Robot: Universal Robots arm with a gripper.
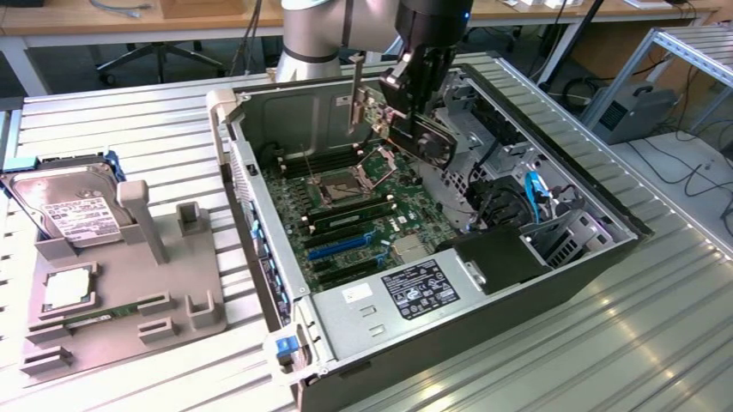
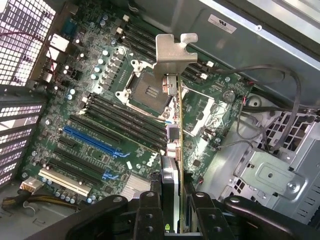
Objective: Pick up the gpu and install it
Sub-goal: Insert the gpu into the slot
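pincer (image 1: 410, 112): clenched on the gpu (image 1: 401, 130), gripping one end so the bracket end is free
gpu location: in the air over the motherboard (image 1: 343, 206), inside the open case (image 1: 343, 318), toward its far wall
gpu pose: on edge, silver bracket (image 2: 172, 50) pointing away from the pincer (image 2: 175, 210); likely so its connector edge faces the slots
blue slots (image 2: 92, 140): empty, card not seated
case: on its side mid-surface (image 1: 596, 343), open side up for access
hard drive (image 1: 75, 210): at the surface's edge, exterior view's left

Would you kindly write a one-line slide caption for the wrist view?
The gripper holds the gpu edge-on above the motherboard inside the open computer case.
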